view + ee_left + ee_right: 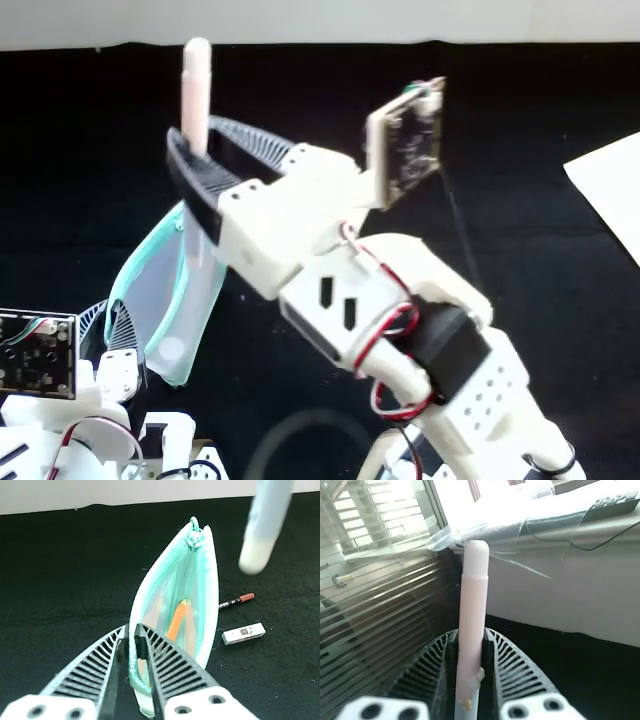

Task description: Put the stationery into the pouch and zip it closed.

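Right gripper (470, 639) is clamped on the pale marker (473, 595), so the job now is to tip it nose-down and line it up with the pouch (202, 595) mouth before letting go. Left gripper (133, 632) pinches the pouch's near rim, holding it open. The marker sticks up from the right gripper, over the pouch's far end, not yet inside.

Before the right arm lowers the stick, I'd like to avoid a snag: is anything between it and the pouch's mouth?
Nothing visible. The left gripper pinches the rim of the pouch, and the mouth gapes open. The stick, in the right gripper, hangs above with open air between. An orange pencil lies inside.
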Motion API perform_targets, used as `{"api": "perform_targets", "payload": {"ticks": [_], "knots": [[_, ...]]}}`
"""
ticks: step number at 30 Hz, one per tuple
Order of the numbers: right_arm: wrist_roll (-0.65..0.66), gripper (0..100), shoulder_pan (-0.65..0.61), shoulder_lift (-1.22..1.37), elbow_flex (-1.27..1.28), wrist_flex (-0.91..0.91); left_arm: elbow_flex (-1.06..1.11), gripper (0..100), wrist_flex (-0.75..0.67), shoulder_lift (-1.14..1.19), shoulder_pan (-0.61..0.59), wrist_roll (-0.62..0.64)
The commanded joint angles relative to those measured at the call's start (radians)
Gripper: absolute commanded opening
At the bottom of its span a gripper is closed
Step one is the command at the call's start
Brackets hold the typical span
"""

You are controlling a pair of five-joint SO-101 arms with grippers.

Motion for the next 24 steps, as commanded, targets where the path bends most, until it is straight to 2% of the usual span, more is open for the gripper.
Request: {"api": "perform_targets", "payload": {"ticks": [1, 7, 11, 16, 20, 24], "knots": [[0.011, 0.5, -0.019, -0.01, 0.071, -0.071, 0.134, 1, 0.038, 0.013, -0.018, 0.008], [0.012, 0.5, -0.021, -0.01, 0.274, -0.325, 0.134, 1, 0.038, 0.015, -0.019, 0.008], [0.012, 0.5, -0.021, -0.008, 0.306, -0.407, 0.134, 1, 0.038, 0.015, -0.019, 0.008], [0.012, 0.5, -0.047, -0.008, 0.219, -0.409, 0.134, 1, 0.04, 0.015, -0.019, 0.009], [0.012, 0.5, -0.07, 0.015, 0.12, -0.317, 0.134, 1, 0.048, 0.015, -0.019, 0.009], [0.014, 0.5, -0.104, 0.068, 0.104, -0.338, 0.134, 1, 0.058, 0.015, -0.019, 0.009]]}}
